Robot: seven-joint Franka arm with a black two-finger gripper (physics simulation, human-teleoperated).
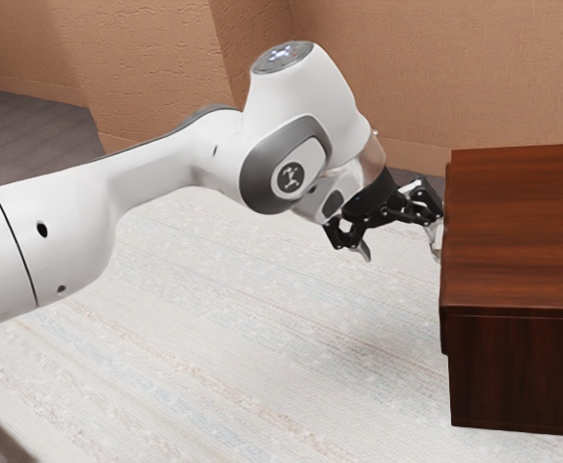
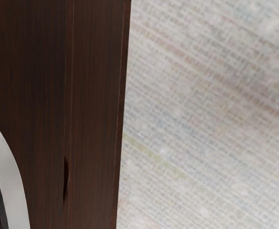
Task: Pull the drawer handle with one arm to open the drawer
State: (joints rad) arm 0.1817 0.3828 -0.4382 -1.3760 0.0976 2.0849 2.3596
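Note:
A dark wooden drawer cabinet (image 1: 518,289) stands at the exterior view's right, its front facing the arm. My black gripper (image 1: 402,239) hangs at the upper part of that front, open. One pale fingertip (image 1: 365,251) is out over the table and the other is close against the wood, where I cannot tell it from the handle. In the wrist view the cabinet front (image 2: 39,95) lies just under the hand, with a curved white handle (image 2: 8,183) at its edge. A thin seam runs down the wood and no drawer front juts out in either view.
The cabinet rests on a pale woven tabletop (image 1: 233,338) that stretches wide toward the exterior view's left and front. Tan walls and a grey floor lie behind. My white arm (image 1: 166,203) crosses the table from the left.

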